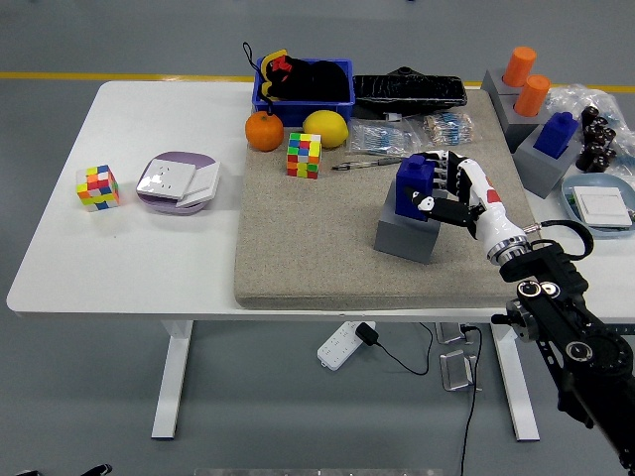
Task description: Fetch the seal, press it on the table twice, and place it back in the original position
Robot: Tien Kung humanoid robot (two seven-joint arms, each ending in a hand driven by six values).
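A blue seal stands upright in a grey block holder on the brown felt mat, right of centre. My right hand comes in from the lower right and its fingers are curled around the seal's upper part, thumb on the front side. The seal's base sits in the holder's top. My left arm is out of view.
On the mat's far edge lie an orange, a lemon, a colour cube and a pen. A blue bin stands behind. More grey holders with orange and blue seals stand at right. A second cube and purple box sit left.
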